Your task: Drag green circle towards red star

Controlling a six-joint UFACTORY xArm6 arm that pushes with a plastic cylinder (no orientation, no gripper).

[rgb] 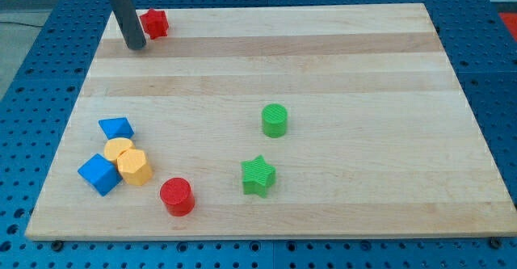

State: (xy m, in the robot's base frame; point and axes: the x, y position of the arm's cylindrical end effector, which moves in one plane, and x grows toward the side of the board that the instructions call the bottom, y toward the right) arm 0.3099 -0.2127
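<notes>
Wooden board [363, 75] on blue pegboard. Piece to move is the green circle [275, 120], near board centre. Red star [154, 23] sits far up-left of it, at the top edge. My tip [136, 46] is a bare rod with no jaws, just left of the star and well apart from the circle. To push toward the star, I judge it must get to the circle's lower-right. Green star [258, 176] lies just below the circle.

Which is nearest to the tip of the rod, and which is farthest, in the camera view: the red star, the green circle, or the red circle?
From my tip:
1. Red star, right beside the tip, at the view's top left.
2. Green circle, near the board's middle.
3. Red circle, near the view's bottom edge, left of the green star.
</notes>
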